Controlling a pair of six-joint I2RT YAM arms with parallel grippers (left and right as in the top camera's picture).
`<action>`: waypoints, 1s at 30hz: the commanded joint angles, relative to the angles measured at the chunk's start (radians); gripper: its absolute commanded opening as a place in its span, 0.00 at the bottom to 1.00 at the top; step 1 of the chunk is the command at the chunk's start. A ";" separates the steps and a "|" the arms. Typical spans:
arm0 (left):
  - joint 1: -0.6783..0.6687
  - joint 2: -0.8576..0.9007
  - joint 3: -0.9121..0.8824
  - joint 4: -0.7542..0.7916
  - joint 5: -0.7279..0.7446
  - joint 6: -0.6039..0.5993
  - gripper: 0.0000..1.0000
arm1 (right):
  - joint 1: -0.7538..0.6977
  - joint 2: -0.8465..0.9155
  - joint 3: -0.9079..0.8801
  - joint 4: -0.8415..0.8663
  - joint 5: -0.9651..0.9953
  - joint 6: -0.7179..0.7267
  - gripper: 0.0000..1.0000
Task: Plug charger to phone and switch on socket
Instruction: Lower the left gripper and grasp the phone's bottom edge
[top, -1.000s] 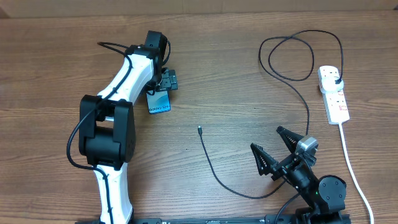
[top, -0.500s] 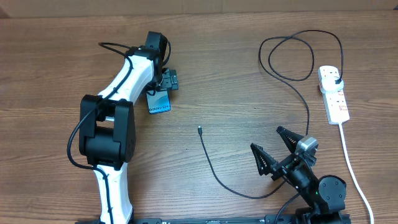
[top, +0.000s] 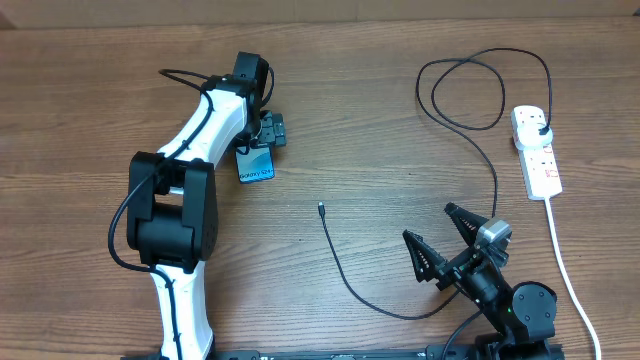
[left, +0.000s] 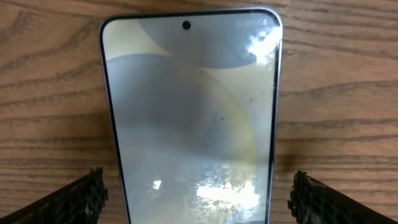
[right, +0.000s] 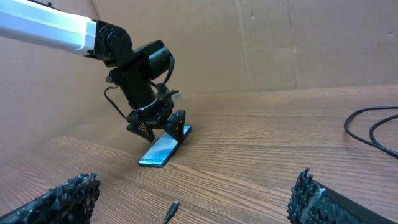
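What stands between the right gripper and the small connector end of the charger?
Nothing visible does. Between the open right gripper and the connector there is only bare wooden table. The cable of the charger trails off to the side of that path.

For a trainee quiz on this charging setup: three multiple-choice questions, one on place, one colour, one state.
1. The cable's loose tip lies: A in the phone; B on bare table; C in a gripper.
2. The power strip is: A black; B red; C white.
3. The left gripper is: A open astride the phone; B shut on it; C shut on the cable.
Answers: B, the tip rests alone on wood; C, its casing is white; A, both fingers stand clear beside the phone.
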 joint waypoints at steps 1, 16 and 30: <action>0.008 0.011 -0.032 0.002 -0.006 0.012 1.00 | 0.005 -0.008 -0.011 0.007 -0.001 -0.001 1.00; 0.011 0.011 -0.110 0.056 0.051 0.013 1.00 | 0.005 -0.008 -0.011 0.007 0.000 0.000 1.00; 0.011 0.011 -0.134 0.042 0.050 0.013 0.92 | 0.005 -0.008 -0.011 0.007 -0.001 0.000 1.00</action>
